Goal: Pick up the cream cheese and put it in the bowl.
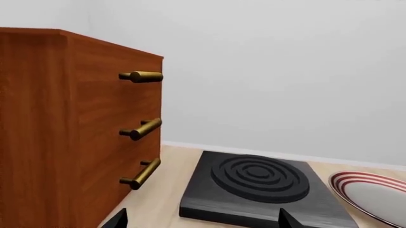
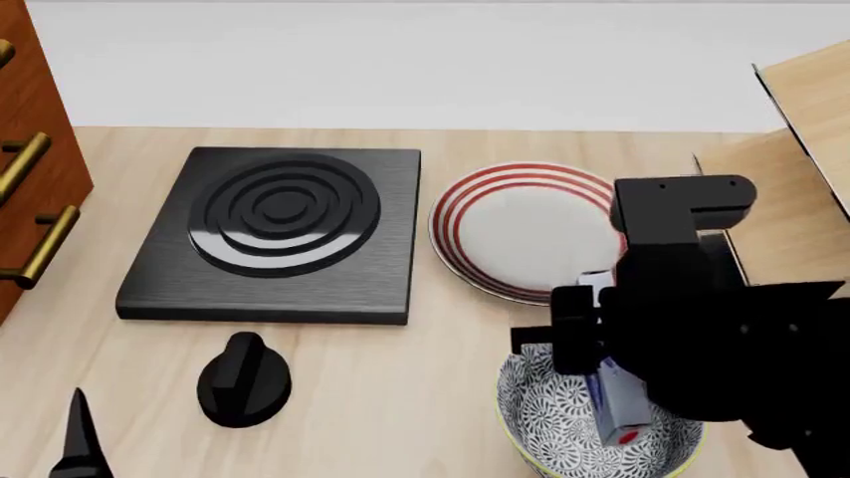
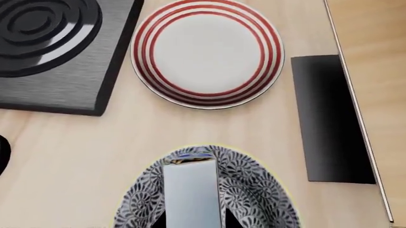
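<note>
Gripping cream cheese [image 3: 190,192], right jaws hold it above bowl [image 3: 254,190].

Simulated kitchen counter: hotplate [image 2: 275,231], red-ringed plate [image 2: 525,231], wooden drawer cabinet [image 1: 70,128].

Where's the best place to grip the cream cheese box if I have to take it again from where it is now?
Take the small silver-grey cream cheese box by its middle, across its two long narrow edges, coming straight down from above. It is held roughly flat above the deep blue-and-white floral bowl, red end toward the front. The right gripper has its jaws flanking it this way.
</note>
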Robot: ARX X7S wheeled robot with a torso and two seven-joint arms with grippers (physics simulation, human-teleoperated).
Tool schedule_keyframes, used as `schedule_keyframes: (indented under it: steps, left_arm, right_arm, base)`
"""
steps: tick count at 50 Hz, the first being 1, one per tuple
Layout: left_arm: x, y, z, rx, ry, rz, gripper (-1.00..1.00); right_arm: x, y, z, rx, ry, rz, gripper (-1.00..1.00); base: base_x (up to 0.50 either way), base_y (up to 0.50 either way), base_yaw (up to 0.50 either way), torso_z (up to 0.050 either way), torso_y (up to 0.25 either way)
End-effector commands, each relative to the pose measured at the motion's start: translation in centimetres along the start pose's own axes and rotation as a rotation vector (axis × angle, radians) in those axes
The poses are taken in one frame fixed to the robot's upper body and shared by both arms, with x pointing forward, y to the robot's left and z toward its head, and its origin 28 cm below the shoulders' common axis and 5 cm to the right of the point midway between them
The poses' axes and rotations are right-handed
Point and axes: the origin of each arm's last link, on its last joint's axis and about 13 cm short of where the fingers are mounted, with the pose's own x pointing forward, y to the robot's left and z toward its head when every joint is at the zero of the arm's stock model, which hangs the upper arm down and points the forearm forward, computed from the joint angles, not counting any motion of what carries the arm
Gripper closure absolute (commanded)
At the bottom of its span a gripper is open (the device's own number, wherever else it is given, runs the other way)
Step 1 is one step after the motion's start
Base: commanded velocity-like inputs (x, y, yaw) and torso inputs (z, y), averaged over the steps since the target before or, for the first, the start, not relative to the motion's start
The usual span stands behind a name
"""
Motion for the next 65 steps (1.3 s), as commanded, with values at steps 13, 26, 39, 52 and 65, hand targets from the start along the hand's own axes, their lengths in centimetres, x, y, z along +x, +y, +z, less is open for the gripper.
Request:
schedule_keyframes:
  steps: [13,26,39,52,65]
  left_arm:
    - [-0.1,0.1,0.0,0.009,-0.004,0.008,-1.0]
    - [-0.4,0.2,0.3,0.008,-0.015,0.008,-1.0]
    - [-0.3,0.1,0.1,0.006,-0.008,0.006,-1.0]
    - [-0.3,0.1,0.1,0.006,-0.009,0.008,-1.0]
    - [-0.4,0.2,0.2,0.003,-0.011,0.009,-1.0]
  right_arm:
    - [1.6,-0.4,-0.9,-0.003,0.003,-0.005,1.0]
    - [2.7,-0.4,-1.4,-0.002,0.021,-0.009,1.0]
    - [3.4,-0.7,-1.8,0.0,0.038,-0.022,1.0]
    - [3.5,-0.6,-1.8,-0.007,0.055,-0.027,1.0]
    - [3.8,-0.6,-1.9,-0.009,0.067,-0.043,1.0]
  base:
    - [0.0,0.0,0.0,0.0,0.001]
    - [0.0,0.0,0.0,0.0,0.001]
    - [0.0,0.0,0.0,0.0,0.0]
    - [0.0,0.0,0.0,0.0,0.001]
    - [0.0,0.0,0.0,0.001,0.0]
